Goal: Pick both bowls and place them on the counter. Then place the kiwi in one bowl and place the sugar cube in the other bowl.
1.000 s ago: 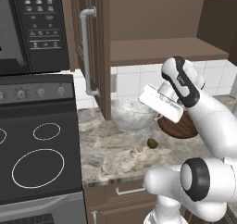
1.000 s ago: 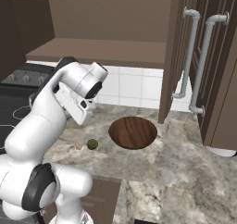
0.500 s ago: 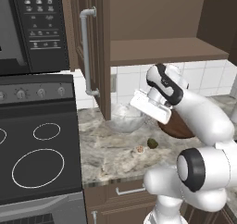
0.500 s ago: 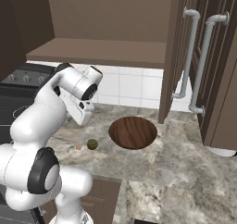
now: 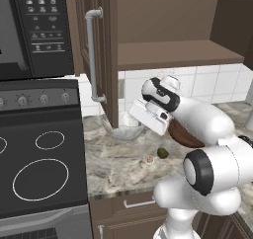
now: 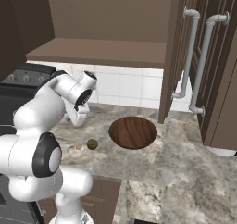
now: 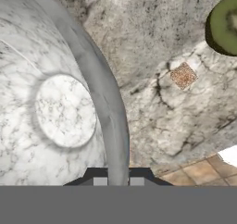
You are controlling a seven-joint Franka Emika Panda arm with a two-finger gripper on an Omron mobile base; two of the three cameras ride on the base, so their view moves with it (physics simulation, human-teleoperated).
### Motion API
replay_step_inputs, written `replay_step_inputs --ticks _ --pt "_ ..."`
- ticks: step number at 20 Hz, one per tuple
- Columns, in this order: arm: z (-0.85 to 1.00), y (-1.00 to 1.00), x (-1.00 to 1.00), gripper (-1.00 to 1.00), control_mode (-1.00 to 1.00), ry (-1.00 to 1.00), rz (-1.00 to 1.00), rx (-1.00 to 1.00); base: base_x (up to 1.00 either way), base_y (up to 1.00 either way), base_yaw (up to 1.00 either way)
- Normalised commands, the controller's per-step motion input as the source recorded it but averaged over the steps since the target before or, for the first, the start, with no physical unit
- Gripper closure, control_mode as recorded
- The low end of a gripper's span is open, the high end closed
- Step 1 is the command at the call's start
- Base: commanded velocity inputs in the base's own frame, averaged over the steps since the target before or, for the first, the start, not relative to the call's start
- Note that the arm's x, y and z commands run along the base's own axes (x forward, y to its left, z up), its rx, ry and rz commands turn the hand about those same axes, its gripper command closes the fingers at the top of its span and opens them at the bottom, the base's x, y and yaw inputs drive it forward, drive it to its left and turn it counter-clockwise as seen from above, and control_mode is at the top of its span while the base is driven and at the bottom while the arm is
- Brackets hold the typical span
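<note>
The grey-white marbled bowl (image 5: 122, 130) is low over the counter (image 5: 123, 166), at the foot of the open cabinet door. My gripper (image 5: 140, 118) is shut on its right rim. In the hand view the rim runs between my fingertips (image 7: 118, 182), and the bowl's inside (image 7: 65, 111) lies to the left. I cannot tell whether the bowl touches the stone. The dark wooden bowl (image 6: 133, 132) rests on the counter to the right, partly behind my arm in the left base view. The kiwi (image 5: 162, 153) and the sugar cube (image 5: 148, 159) lie side by side near the counter's front.
A black stovetop (image 5: 39, 176) adjoins the counter on the left. The open cabinet door (image 5: 101, 55) with its grey handle hangs just above the marbled bowl. An open shelf (image 6: 97, 52) runs above the tiled wall. More cabinet doors (image 6: 203, 70) stand open at the right.
My hand has swung left and a little down with the marbled bowl in its grip, toward the open cabinet door. Wooden bowl, kiwi and sugar cube have stayed put.
</note>
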Motion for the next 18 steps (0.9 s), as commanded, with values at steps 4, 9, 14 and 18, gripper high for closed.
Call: replay_step_inputs --ticks 4,9,14,18 --pt "-0.45 0.33 0.39 1.0 -1.0 -0.06 -0.15 -0.1 0.0 0.0 0.0" --pt "-0.42 0.32 0.46 1.0 -1.0 -0.03 -0.15 -0.1 0.0 0.0 0.0" --pt "-0.4 0.3 0.39 1.0 -1.0 -0.05 -0.14 -0.08 0.0 0.0 0.0" --pt "-0.37 0.18 0.32 1.0 -1.0 -0.04 -0.12 -0.03 0.0 0.0 0.0"
